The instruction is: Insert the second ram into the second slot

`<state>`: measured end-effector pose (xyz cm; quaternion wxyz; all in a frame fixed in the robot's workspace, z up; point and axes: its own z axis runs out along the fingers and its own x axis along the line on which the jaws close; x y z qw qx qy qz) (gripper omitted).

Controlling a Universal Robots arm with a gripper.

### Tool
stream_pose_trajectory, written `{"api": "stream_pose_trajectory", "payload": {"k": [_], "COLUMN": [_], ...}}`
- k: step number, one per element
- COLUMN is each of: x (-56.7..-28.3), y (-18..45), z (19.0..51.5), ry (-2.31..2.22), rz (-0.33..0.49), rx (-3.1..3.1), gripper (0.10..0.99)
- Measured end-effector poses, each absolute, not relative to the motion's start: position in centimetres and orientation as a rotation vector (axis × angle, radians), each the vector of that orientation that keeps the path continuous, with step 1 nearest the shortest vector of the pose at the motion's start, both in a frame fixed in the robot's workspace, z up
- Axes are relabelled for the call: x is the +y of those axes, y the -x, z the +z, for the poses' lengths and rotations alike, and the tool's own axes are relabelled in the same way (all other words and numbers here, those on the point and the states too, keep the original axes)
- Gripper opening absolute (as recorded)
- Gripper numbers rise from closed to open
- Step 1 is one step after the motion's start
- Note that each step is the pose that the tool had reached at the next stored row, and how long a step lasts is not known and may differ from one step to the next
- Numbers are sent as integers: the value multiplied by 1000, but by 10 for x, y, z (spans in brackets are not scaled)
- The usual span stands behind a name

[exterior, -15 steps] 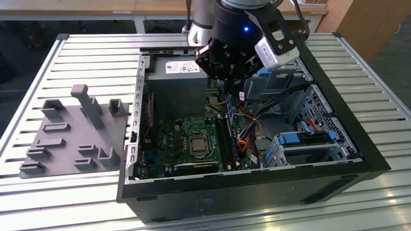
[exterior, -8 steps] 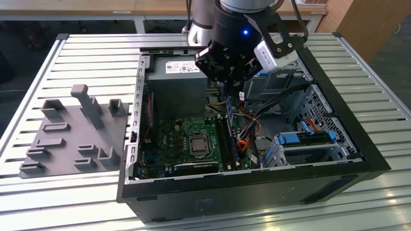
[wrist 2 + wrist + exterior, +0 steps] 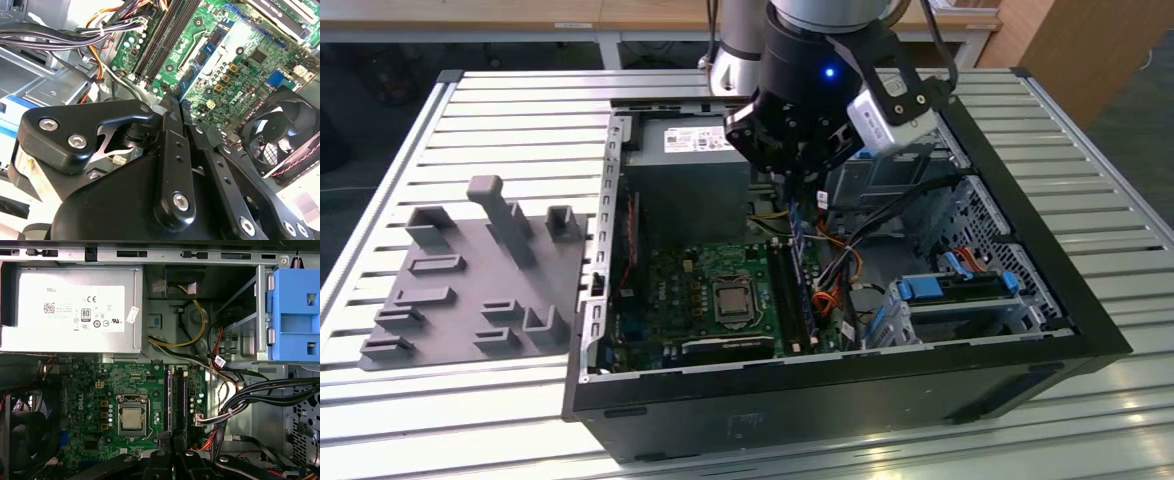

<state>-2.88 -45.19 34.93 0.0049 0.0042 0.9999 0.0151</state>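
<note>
Two long black slots (image 3: 175, 400) run side by side on the green board (image 3: 100, 390) inside the open computer case (image 3: 854, 400), which lies on the slatted desk (image 3: 494, 110). Above them hangs the end effector (image 3: 797, 185), drawn narrow and pinched on the memory stick (image 3: 795, 222), which it holds edge-down, clear of the board. In the first wrist view its fingertips (image 3: 165, 439) sit over one end of the slots. A gray holder tray (image 3: 467, 290) lies on the desk at the exterior view's left.
</note>
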Motion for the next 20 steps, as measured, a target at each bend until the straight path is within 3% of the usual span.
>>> {"api": "stream_pose_trajectory", "payload": {"k": [20], "x": [-452], "y": [29], "z": [342], "ry": [-13], "rz": [48], "rx": [3135], "gripper": [137]}}
